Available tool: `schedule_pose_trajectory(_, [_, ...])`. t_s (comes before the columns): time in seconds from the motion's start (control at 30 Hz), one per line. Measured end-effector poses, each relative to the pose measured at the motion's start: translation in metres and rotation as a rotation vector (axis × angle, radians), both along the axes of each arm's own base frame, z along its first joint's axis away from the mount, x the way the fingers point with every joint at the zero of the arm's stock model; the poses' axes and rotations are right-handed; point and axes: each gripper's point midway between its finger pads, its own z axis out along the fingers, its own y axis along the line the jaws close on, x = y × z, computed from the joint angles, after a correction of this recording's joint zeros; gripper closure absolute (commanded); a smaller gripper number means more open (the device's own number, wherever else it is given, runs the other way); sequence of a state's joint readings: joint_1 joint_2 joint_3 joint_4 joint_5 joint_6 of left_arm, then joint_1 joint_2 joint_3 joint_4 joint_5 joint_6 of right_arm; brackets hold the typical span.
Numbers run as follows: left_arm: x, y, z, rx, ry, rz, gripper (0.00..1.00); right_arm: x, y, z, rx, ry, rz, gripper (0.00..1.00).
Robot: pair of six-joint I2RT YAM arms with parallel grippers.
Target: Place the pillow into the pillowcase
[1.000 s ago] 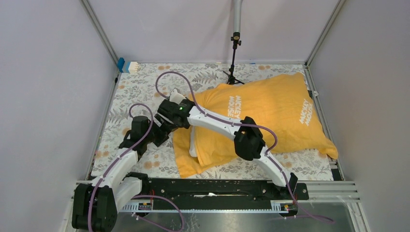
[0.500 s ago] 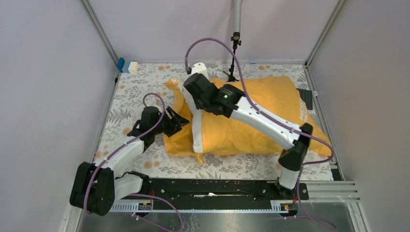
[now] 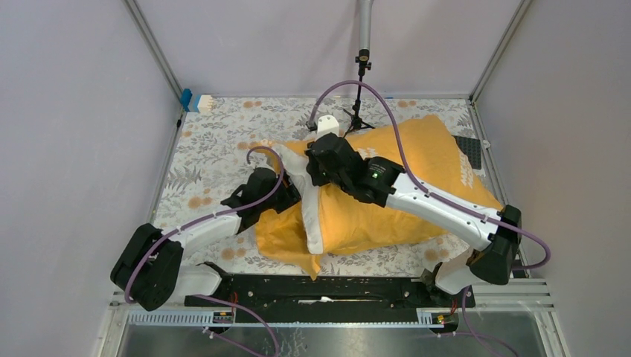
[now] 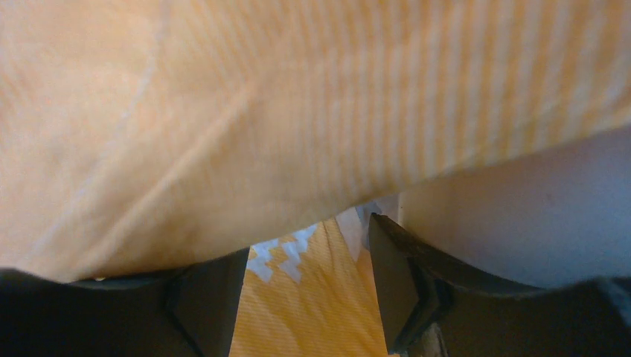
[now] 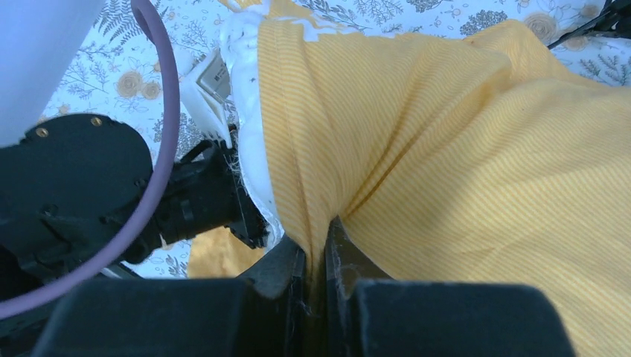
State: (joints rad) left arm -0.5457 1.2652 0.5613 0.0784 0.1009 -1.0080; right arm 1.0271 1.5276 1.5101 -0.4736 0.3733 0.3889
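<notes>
The orange-yellow pillowcase (image 3: 402, 186) lies across the middle of the table with most of the white pillow (image 3: 310, 208) inside. A white strip of pillow shows at its left mouth. My right gripper (image 3: 314, 169) is shut on a pinched fold of the pillowcase (image 5: 417, 149) near the mouth, with the pillow's edge (image 5: 245, 126) just beyond its jaws (image 5: 318, 249). My left gripper (image 3: 286, 192) is open at the mouth. In its wrist view the gripper (image 4: 306, 294) has orange cloth (image 4: 298, 111) over and between its fingers, and the pillow (image 4: 521, 201) is to the right.
A black camera stand (image 3: 359, 97) rises at the back middle. A blue and white block (image 3: 198, 102) sits in the back left corner. A black pad (image 3: 466, 146) lies by the right edge. The floral tablecloth (image 3: 216, 149) shows at the left, and metal frame posts ring the table.
My right gripper lifted the pillowcase's mouth toward the back and now holds it higher over the pillow. My left gripper moved right into the mouth. The pillowcase bunched leftward.
</notes>
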Motion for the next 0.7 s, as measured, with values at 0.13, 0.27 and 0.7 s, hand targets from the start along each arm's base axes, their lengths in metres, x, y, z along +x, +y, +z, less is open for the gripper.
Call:
schedule_pose_trajectory(0.13, [-0.006,-0.011,-0.001,0.031,-0.028,0.003,0.46,-0.003,-0.004,0.003,0.041,-0.01,-0.006,1.0])
schedule_pose_trajectory(0.27, [-0.015,-0.022,0.004,0.055,-0.07,-0.001,0.61,-0.006,-0.008,0.012,0.077,-0.025,-0.01,1.0])
schedule_pose_trajectory(0.7, [-0.013,-0.025,-0.01,0.146,-0.11,0.058,0.48,-0.009,-0.01,0.025,0.151,-0.029,-0.017,1.0])
